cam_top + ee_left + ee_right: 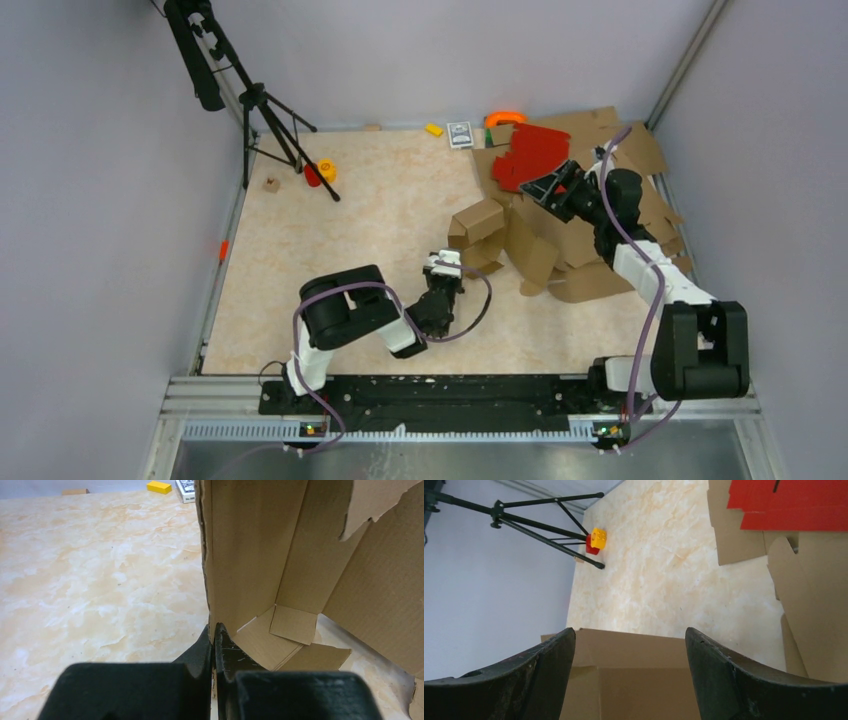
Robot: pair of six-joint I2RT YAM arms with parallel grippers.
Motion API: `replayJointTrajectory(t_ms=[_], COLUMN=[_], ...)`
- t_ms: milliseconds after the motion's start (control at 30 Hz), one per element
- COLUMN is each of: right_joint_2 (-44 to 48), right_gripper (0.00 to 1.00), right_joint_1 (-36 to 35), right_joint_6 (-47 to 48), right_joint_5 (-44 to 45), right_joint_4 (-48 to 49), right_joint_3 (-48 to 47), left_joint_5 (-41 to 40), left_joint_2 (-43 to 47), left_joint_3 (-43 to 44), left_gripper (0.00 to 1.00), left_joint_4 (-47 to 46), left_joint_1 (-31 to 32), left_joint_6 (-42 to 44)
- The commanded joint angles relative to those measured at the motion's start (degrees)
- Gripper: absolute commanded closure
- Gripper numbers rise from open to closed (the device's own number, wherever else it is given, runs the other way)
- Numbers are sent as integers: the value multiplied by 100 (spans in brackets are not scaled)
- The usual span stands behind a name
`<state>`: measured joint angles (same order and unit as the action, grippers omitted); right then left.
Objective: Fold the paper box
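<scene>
The paper box (477, 224) is plain brown cardboard, partly folded up, near the table's middle right. My left gripper (446, 263) is at its near edge. In the left wrist view the left gripper (214, 631) is shut on the near upright edge of a panel of the box (250, 550), with inner flaps (292, 625) to the right. My right gripper (530, 187) hangs open and empty above the cardboard pile, right of the box. In the right wrist view the right gripper (629, 632) has wide-apart fingers, and the box (634, 680) shows below them.
Red cardboard sheets (530, 152) and larger flat brown sheets (600, 250) lie piled at the back right. A black tripod (262, 110) stands at the back left with a red and yellow block (321, 171) by its foot. Small items (460, 133) lie along the far edge.
</scene>
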<state>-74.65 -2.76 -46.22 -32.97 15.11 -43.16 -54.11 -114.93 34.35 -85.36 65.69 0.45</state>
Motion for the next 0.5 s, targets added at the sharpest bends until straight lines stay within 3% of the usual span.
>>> replayJointTrajectory(t_ms=[0, 233, 467], right_joint_2=[-297, -712, -774], right_gripper=[20, 21, 29], right_joint_1=[34, -157, -413], right_joint_6=[-134, 215, 710], right_joint_5=[-495, -1157, -1229], right_joint_4=[494, 139, -402], right_joint_3=[-521, -994, -1078], left_joint_5=[-30, -20, 20], left_joint_2=[-74, -108, -116], left_joint_3=[98, 122, 129], left_gripper=[100, 100, 100], left_joint_4=[-308, -332, -304], left_joint_1=[31, 31, 40], left_joint_6=[96, 105, 113])
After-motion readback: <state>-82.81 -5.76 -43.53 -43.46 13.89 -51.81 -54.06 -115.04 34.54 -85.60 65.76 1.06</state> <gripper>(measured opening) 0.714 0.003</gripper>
